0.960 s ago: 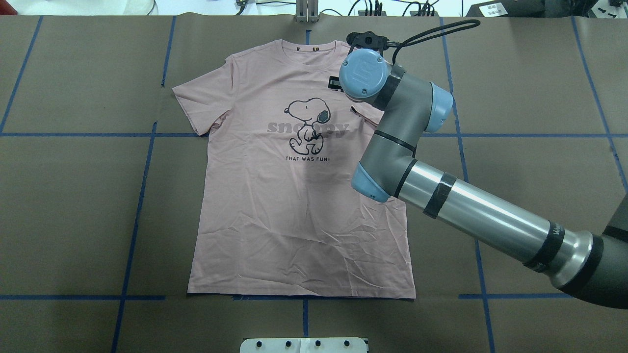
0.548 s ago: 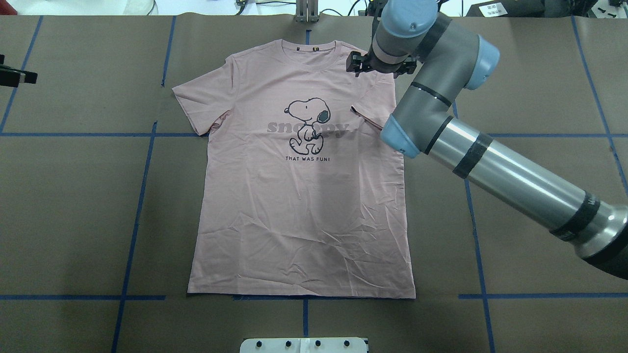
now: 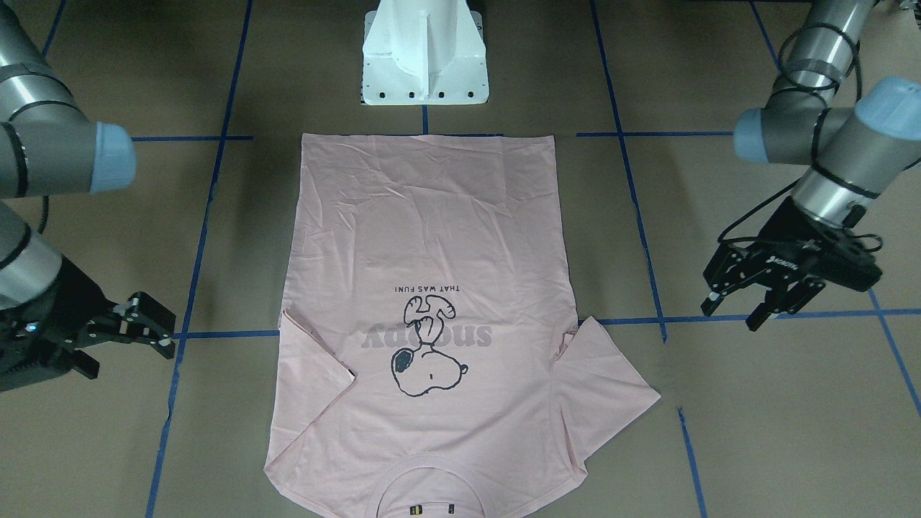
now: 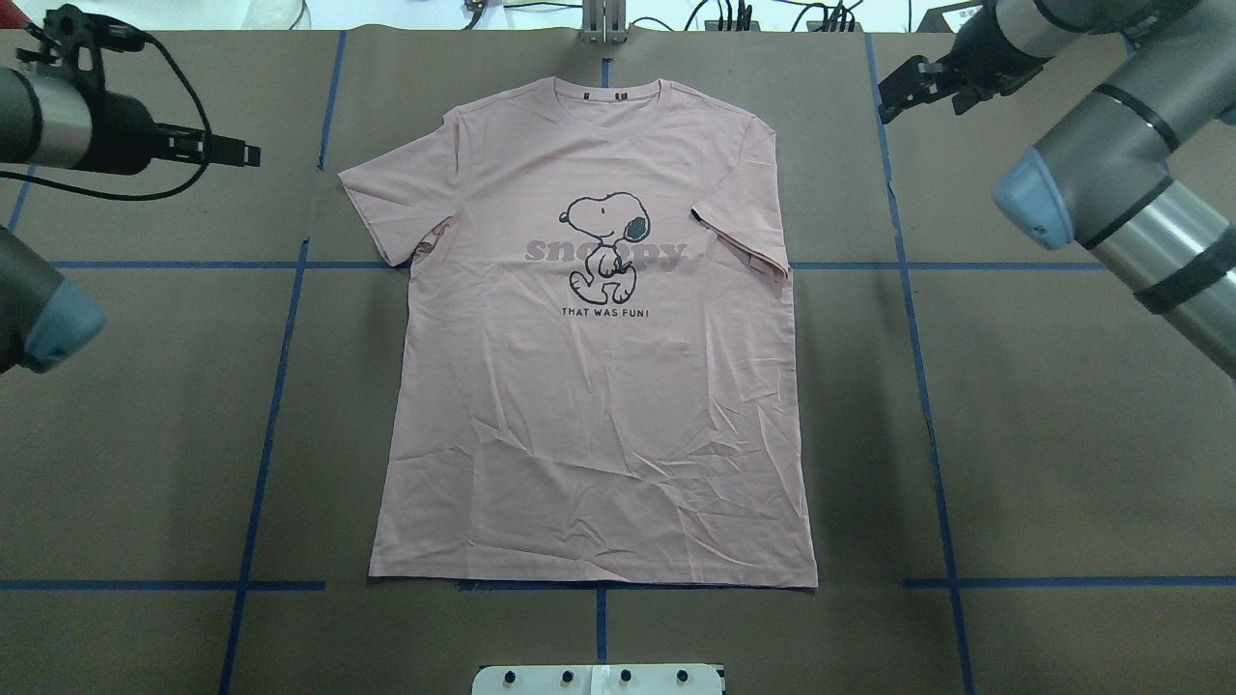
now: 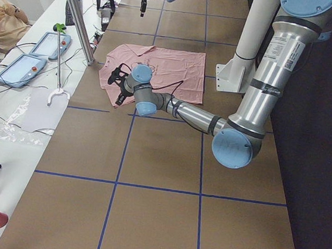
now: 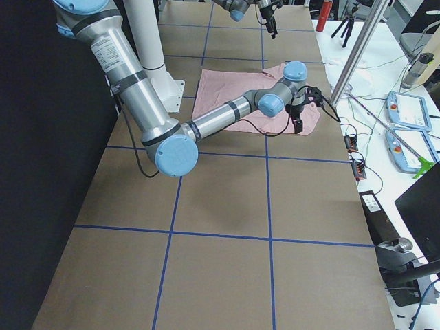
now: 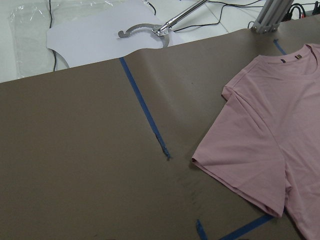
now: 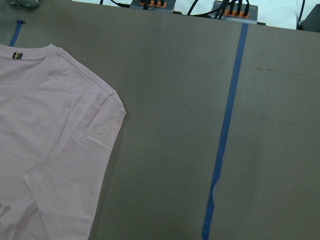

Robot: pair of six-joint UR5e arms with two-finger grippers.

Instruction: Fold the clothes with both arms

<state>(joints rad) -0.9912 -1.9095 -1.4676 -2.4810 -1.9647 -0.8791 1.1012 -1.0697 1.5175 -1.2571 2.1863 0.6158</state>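
Note:
The pale pink T-shirt (image 4: 594, 405) lies flat and print up in the middle of the table, collar at the far edge. Its sleeve (image 4: 386, 208) on my left side is spread out. The other sleeve (image 4: 739, 227) is folded in over the chest. My left gripper (image 4: 246, 152) hovers open beyond the spread sleeve, clear of the cloth, and holds nothing (image 3: 732, 315). My right gripper (image 4: 893, 94) hovers open off the shirt's far right shoulder, also empty (image 3: 171, 334). The wrist views show only shirt edges (image 7: 250, 165) (image 8: 60, 130), no fingers.
Blue tape lines (image 4: 280, 367) grid the brown table cover. The white pedestal base (image 3: 424, 57) stands at the hem side. Beyond the far edge sit cables and plugs (image 4: 734, 14), a metal hook tool (image 7: 145, 30), tablets (image 5: 18, 69) and a seated person (image 5: 2, 20).
My right arm has lifted off the shirt's right shoulder and swung out to the far right. My left arm has come into view at the far left. The shirt has not moved.

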